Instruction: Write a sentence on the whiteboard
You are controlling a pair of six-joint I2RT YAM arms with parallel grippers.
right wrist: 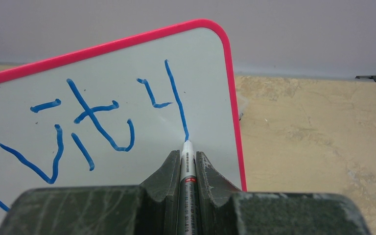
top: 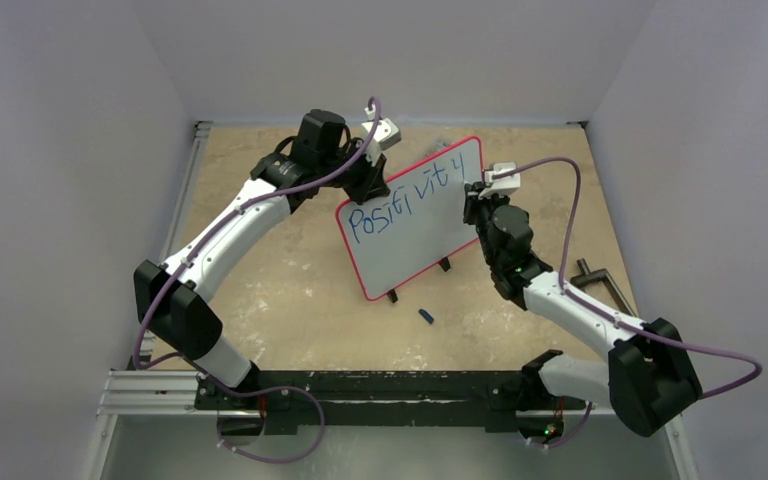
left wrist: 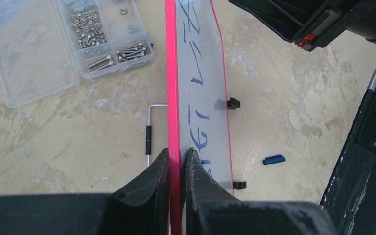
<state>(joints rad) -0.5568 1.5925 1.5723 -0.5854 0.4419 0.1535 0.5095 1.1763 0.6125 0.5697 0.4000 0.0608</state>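
The whiteboard (top: 415,235), white with a red frame, stands tilted on two black clip feet mid-table, blue letters across it. My left gripper (top: 365,180) is shut on its top left edge; in the left wrist view the red frame (left wrist: 173,98) runs between the two fingers (left wrist: 152,181). My right gripper (top: 480,195) is shut on a grey marker (right wrist: 187,166). The marker's tip touches the whiteboard (right wrist: 127,83) at the bottom of the last blue stroke, near the right frame.
A blue marker cap (top: 426,316) lies on the table in front of the board. A clear box of screws (left wrist: 63,39) and the board's wire stand leg lie behind it. A black clamp (top: 600,283) sits at the table's right edge.
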